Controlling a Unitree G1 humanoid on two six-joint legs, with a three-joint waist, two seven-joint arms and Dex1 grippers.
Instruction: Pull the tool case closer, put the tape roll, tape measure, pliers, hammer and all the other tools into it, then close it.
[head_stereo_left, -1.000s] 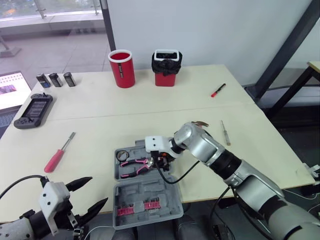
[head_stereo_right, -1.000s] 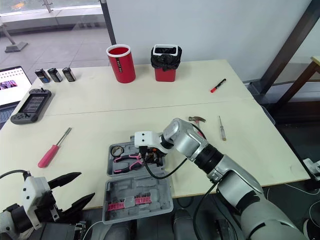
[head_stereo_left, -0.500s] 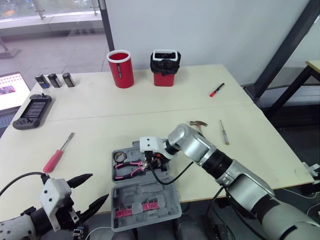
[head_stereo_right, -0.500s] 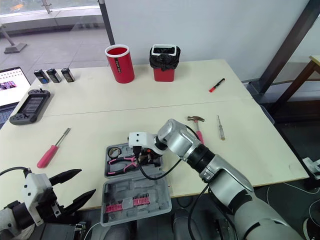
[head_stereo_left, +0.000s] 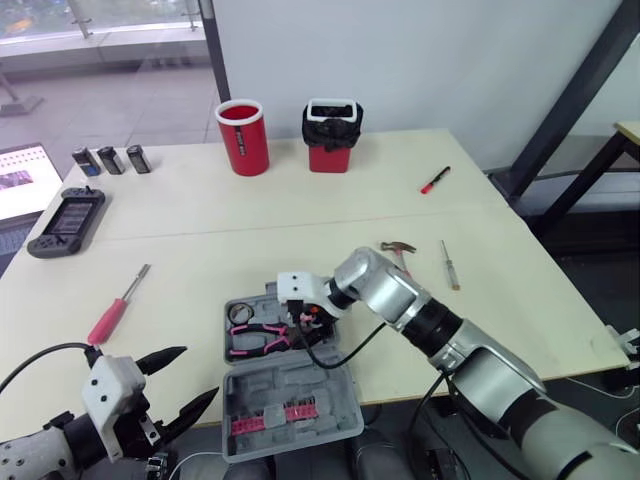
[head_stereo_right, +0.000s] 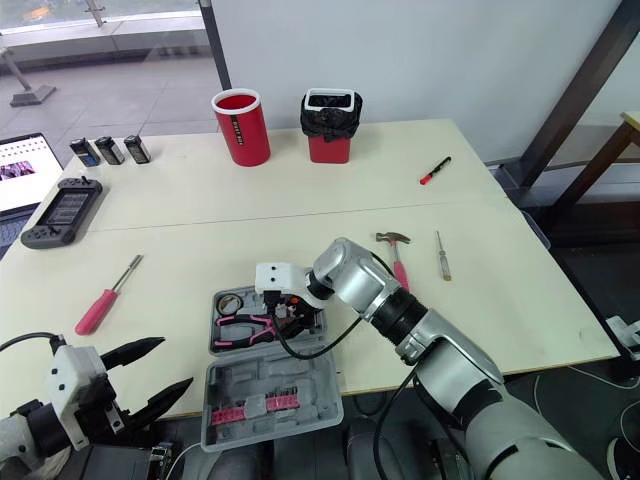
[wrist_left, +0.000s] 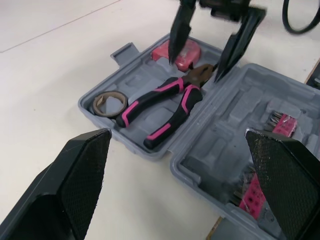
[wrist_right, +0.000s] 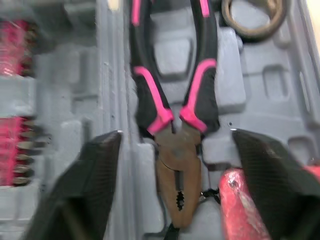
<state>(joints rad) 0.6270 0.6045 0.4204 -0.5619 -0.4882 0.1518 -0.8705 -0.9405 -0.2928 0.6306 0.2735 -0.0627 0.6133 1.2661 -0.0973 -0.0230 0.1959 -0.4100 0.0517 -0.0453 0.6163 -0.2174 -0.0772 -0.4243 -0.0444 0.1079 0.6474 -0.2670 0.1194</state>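
Observation:
The grey tool case (head_stereo_left: 300, 385) lies open at the table's front edge. In its tray lie the pink-handled pliers (head_stereo_left: 258, 340), the tape roll (head_stereo_left: 240, 313) and the red tape measure (wrist_left: 176, 52). My right gripper (head_stereo_left: 306, 323) hangs open just above the tray, its fingers (wrist_left: 179, 30) on either side of the pliers' head. Low at the front left, off the table's edge, my left gripper (head_stereo_left: 198, 373) is open and holds nothing. The hammer (head_stereo_left: 400, 250) and a small screwdriver (head_stereo_left: 449, 265) lie right of the case. A red-handled screwdriver (head_stereo_left: 115, 308) lies to its left.
At the back stand a red cup (head_stereo_left: 243, 137) and a black-topped red container (head_stereo_left: 333, 135), with a red marker (head_stereo_left: 435, 180) to their right. A game console (head_stereo_left: 65, 222) and three batteries (head_stereo_left: 110, 160) sit at the far left.
My right gripper has shifted a little left over the tray, and the pliers now lie flat in it. The left gripper has stayed where it was.

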